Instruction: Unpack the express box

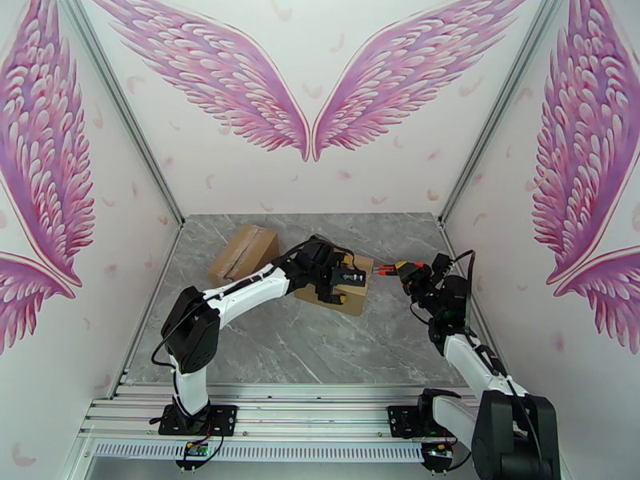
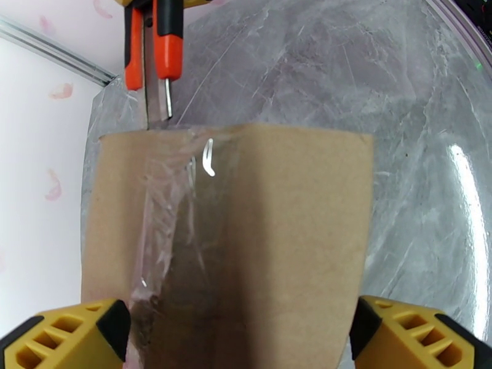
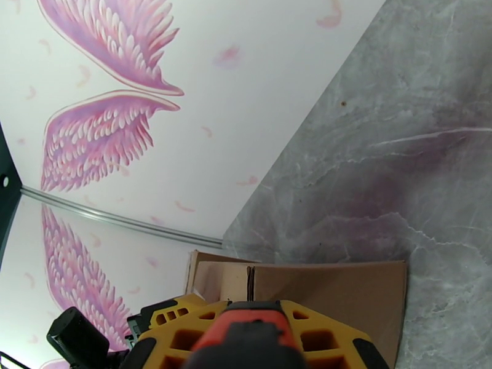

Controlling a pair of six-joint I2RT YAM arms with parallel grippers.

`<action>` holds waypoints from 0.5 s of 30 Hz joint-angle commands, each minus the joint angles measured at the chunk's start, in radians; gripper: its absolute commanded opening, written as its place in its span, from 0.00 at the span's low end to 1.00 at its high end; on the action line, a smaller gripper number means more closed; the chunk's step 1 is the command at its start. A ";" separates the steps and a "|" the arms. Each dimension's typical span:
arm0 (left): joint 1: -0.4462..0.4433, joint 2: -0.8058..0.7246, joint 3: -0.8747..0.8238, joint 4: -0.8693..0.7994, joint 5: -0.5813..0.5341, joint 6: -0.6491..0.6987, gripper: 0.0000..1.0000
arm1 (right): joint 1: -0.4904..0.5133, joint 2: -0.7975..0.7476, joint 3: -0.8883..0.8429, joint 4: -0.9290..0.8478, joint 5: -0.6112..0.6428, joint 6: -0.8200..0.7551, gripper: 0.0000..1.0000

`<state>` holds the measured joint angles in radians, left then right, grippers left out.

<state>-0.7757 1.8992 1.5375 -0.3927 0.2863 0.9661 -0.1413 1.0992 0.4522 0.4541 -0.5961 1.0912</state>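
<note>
The express box is a small brown carton at the table's middle, its seam covered with clear tape. My left gripper reaches over it. In the left wrist view its yellow fingertips press the box's two sides, so the gripper is shut on it. My right gripper is shut on an orange utility knife pointing left. The blade touches the box's far edge at the tape. In the right wrist view the knife handle sits between the fingers, above the box.
A second, larger cardboard box lies at the back left of the grey marble table. White walls with pink wings close in the back and both sides. Metal rails run along the near edge by the arm bases.
</note>
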 commanded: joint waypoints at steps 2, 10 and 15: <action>0.040 0.027 0.052 0.027 -0.016 0.001 0.99 | 0.016 0.008 0.007 -0.177 -0.213 -0.061 0.00; 0.071 0.030 0.051 0.009 0.009 0.043 0.99 | 0.012 0.019 0.064 -0.307 -0.333 -0.129 0.00; 0.078 0.030 0.053 0.000 0.016 0.062 0.99 | -0.001 0.031 0.104 -0.420 -0.391 -0.211 0.00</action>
<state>-0.7338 1.9038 1.5471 -0.4435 0.3775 1.0252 -0.1596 1.1133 0.5545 0.2508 -0.7490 0.9653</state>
